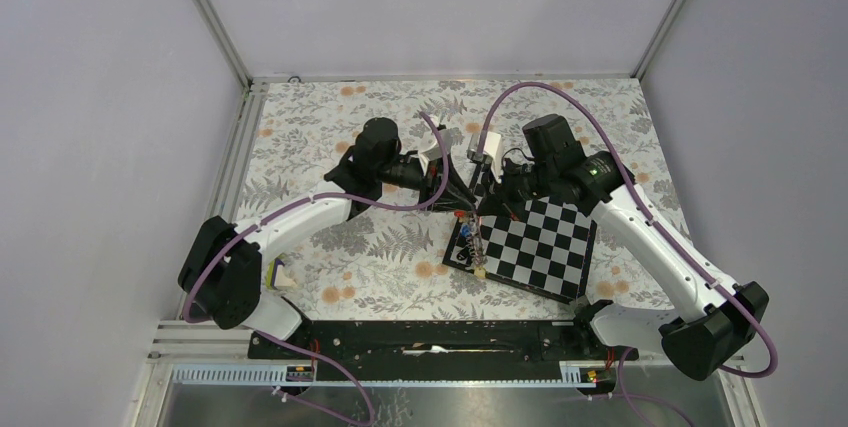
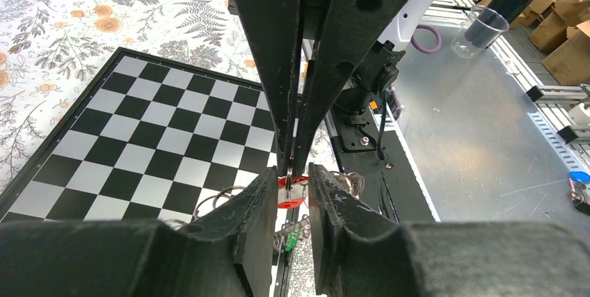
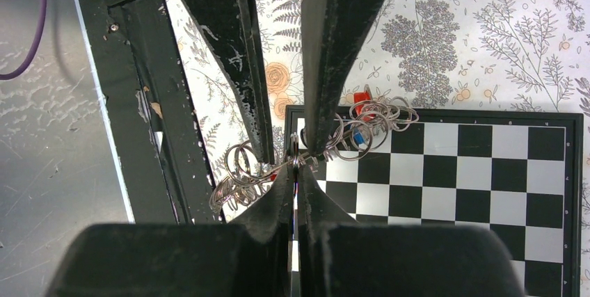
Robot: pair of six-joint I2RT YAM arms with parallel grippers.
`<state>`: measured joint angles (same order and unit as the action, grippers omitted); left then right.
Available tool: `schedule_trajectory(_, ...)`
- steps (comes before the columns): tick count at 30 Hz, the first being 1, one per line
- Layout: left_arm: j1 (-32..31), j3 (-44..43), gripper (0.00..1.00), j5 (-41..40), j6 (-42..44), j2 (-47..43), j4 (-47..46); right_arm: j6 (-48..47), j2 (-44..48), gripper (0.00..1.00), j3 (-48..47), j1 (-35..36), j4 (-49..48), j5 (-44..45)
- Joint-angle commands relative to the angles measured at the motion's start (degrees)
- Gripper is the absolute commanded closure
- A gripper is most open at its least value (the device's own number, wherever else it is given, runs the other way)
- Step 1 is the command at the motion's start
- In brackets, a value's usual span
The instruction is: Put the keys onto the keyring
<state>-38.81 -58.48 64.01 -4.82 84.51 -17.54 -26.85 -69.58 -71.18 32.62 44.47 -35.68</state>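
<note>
Status: threading is in progress and not complete. The right gripper (image 3: 296, 172) is clenched on a thin metal band seen edge-on, judged to be the keyring (image 3: 295, 149). In the top view it sits over the 9 o'clock edge of the chessboard (image 1: 545, 247). The left gripper (image 2: 292, 189) meets it from the 9 o'clock side and has its fingers open around the keyring, grasping no key. In the right wrist view, a tangle of small split rings (image 3: 240, 172) trails from the contact point toward 8 o'clock. A blue-headed key (image 3: 358, 137) lies toward 2 o'clock, and a green-headed key (image 2: 293, 236) shows below the left fingers. Whether any of these is already on the keyring cannot be told. Judgement: the red-headed key is not visibly threaded, and the other keys need checking.
</note>
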Motion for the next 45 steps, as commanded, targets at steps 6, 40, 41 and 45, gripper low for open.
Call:
schedule_trajectory(6,-0.3,0.2,0.71,-0.2,1.3,0.3,-2.2,-0.8,2.3,1.00,-2.2,0.6,-2.2,-3.4)
schedule_trajectory(40,0.4,2.1,1.00,6.1,-10.4,-0.9,-15.8,-2.1,7.4,0.73,3.4,-0.8,-4.0,-0.9)
schedule_trajectory(41,0.4,2.1,1.00,6.2,-10.5,-0.9,-16.0,-2.0,7.4,0.73,3.6,-0.8,-4.0,-1.2)
schedule_trajectory(45,0.4,2.2,1.00,6.1,-10.6,-1.0,-16.2,-1.7,7.1,0.74,4.7,-0.9,-4.7,-2.7)
